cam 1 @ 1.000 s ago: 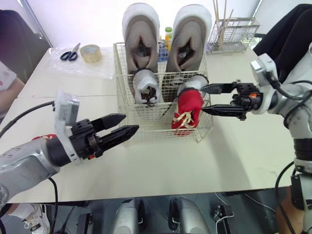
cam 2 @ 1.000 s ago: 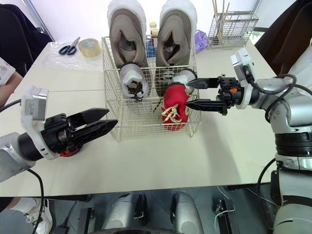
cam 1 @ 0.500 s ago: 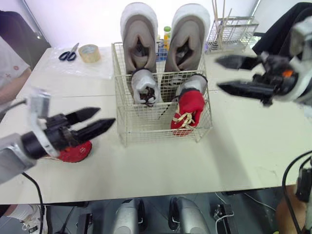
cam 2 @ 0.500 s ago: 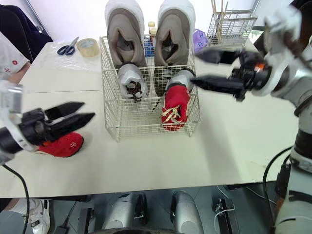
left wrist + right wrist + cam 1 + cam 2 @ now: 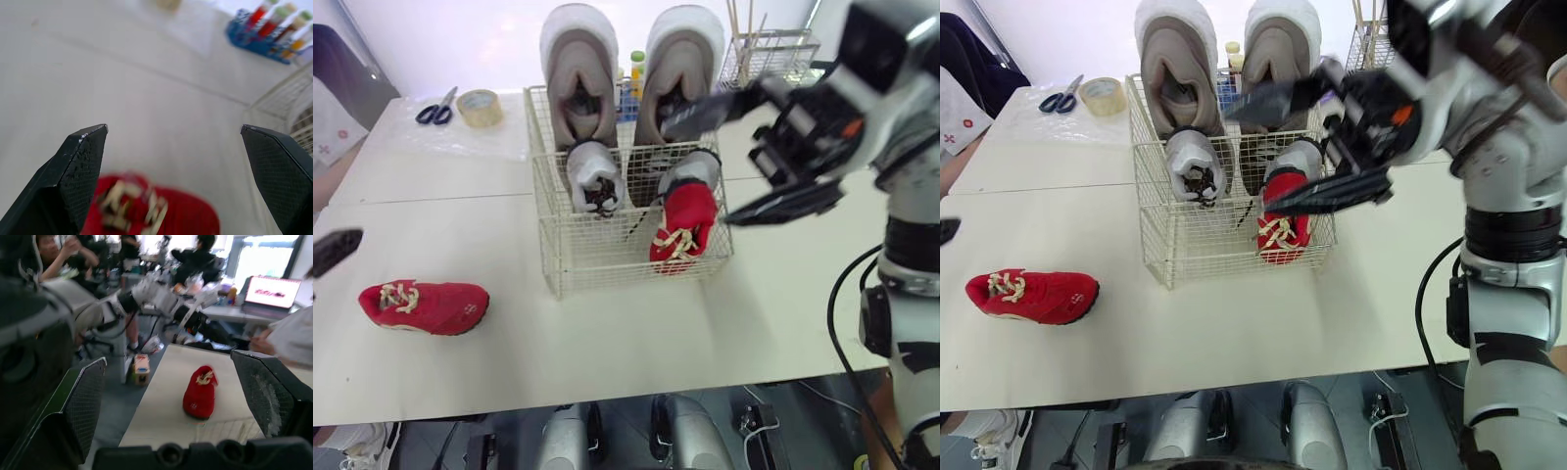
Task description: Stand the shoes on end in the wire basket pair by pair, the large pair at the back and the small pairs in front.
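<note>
Far left: a person's sleeve (image 5: 331, 108) at the table edge, well apart from the work. Next, left gripper (image 5: 174, 126), fingers spread wide and holding nothing, hanging near the loose red shoe (image 5: 424, 305) without touching it. Looks placed for a pick, that shoe being the one task item outside the basket. Lies flat on its sole on the bare table (image 5: 607, 343), laces up, well apart from the wire basket (image 5: 636, 264). So needs lifting, carrying and turning on end. Farther back on the left: scissors (image 5: 435, 106) and tape roll (image 5: 480, 106), out of any likely path.

Middle: basket with the large pair (image 5: 578, 78) standing on end along the back, as asked. In front of it, small grey pair (image 5: 595, 176), one shoe to each side. Other red shoe (image 5: 683, 220) upright at the front right, against the right-hand grey one. Leaves the front left corner free, seemingly for the mate. Bottle (image 5: 637, 69) just behind the basket, no hindrance.

Right: right gripper (image 5: 168, 356), likewise wide open and empty, raised and pointing leftward across the basket's right half. Could crowd a delivery from the left if held there. Hard to tell how high above the wire. Behind it, a wire rack (image 5: 773, 54) with sticks, well clear.
</note>
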`<state>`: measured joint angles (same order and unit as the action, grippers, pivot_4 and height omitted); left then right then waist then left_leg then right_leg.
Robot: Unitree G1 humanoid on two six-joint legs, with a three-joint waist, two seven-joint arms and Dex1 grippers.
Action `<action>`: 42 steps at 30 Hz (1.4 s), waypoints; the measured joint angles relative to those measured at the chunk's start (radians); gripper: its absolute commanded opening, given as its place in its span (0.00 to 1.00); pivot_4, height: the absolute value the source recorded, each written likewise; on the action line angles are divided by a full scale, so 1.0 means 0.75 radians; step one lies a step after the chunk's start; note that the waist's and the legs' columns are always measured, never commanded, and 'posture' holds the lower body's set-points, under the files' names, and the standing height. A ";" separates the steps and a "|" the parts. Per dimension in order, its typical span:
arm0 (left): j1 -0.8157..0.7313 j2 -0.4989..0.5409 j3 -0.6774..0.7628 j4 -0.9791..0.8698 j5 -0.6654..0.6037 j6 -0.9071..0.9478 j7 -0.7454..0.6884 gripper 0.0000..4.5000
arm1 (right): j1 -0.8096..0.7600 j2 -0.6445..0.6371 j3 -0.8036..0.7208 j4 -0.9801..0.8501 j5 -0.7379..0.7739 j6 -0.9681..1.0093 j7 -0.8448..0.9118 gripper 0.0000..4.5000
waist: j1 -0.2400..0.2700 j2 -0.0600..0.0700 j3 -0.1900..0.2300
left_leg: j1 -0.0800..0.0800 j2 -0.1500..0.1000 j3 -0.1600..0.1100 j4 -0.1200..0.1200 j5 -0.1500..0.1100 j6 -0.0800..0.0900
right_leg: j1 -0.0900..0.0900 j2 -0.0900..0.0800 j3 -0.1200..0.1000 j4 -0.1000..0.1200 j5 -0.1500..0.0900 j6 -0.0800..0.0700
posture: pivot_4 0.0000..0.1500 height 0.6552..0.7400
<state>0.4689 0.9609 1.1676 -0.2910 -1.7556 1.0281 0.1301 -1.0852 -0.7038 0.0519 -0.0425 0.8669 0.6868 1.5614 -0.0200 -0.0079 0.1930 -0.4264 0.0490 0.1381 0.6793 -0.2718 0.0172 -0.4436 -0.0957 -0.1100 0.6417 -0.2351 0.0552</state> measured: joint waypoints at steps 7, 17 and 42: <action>0.516 -0.308 0.132 -0.379 -0.265 -0.126 0.228 1.00 | 0.040 0.018 0.155 0.017 0.001 -0.206 0.065 0.99 | 0.008 -0.001 -0.001 | 0.001 -0.002 -0.004 0.000 -0.007 0.002 | -0.004 -0.004 -0.001 -0.005 -0.005 -0.013 | 1.00 1.00; 0.304 -0.467 -0.315 -0.428 -0.037 -0.429 0.351 1.00 | 0.140 0.017 0.165 -0.097 -0.044 -0.193 0.033 0.99 | -0.002 0.001 -0.003 | 0.000 -0.001 -0.001 -0.003 -0.007 0.003 | 0.002 -0.002 -0.001 -0.010 -0.003 -0.015 | 1.00 1.00; -0.185 -0.484 -0.620 -0.014 0.189 -0.488 0.353 0.17 | 0.231 -0.031 0.076 -0.271 -0.108 -0.056 -0.180 1.00 | 0.006 -0.002 -0.004 | 0.000 -0.001 -0.002 0.000 -0.007 0.005 | 0.003 -0.003 -0.003 -0.010 -0.002 -0.015 | 1.00 1.00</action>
<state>0.3302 0.5980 0.7024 -0.3013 -1.6137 0.6622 0.3948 -0.9117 -0.7274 0.1087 -0.2458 0.7859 0.6449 1.4265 -0.0155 -0.0092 0.1897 -0.4263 0.0483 0.1368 0.6791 -0.2772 0.0211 -0.4411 -0.0976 -0.1122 0.6345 -0.2367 0.0439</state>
